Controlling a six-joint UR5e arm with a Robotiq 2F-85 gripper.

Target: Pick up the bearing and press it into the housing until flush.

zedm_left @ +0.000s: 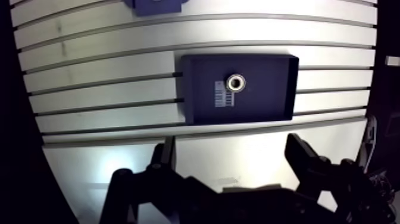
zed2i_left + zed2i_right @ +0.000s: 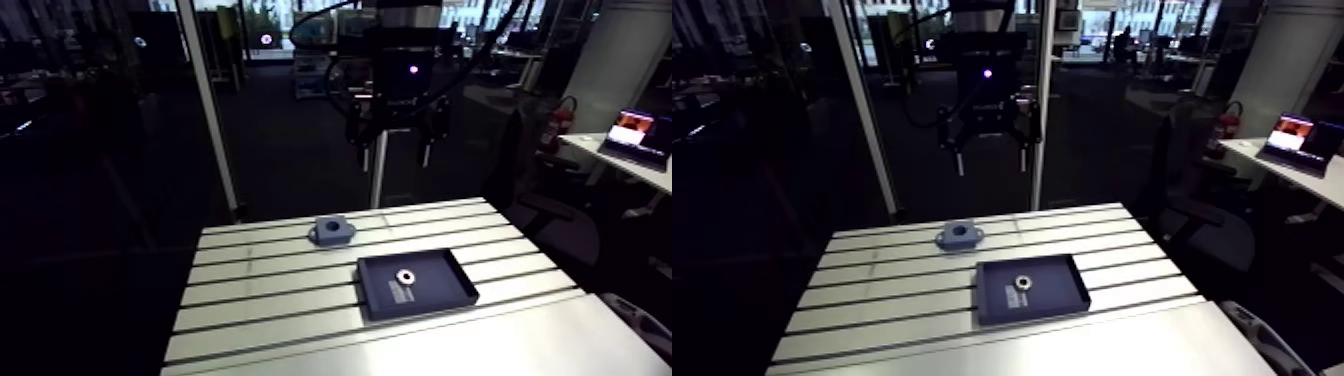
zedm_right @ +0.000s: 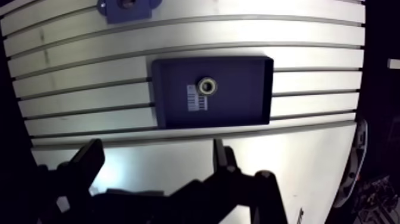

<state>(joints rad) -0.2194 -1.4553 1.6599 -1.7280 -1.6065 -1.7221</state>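
Wrist view puts the gripper (image 1: 231, 148) high above the slotted table (image 1: 107, 65), its two fingers spread wide with nothing between them, so the hand is released and empty. Ahead of the fingers, roughly in line with the gap between them, the bearing (image 1: 236, 82) lies flat on the floor of a dark shallow tray (image 1: 271, 95), just beside a small white label (image 1: 221, 94). Farther ahead, beyond the tray and off to one side, the blue housing (image 2: 333, 230) sits on the table well apart from the tray, its bore facing up and, as far as can be made out, vacant. The arm view agrees that the gripper hangs well clear of both parts. By this reading none of the task is done: the bearing is not yet grasped, and the descent, the pick, the carry to the housing and the press to flush all remain.
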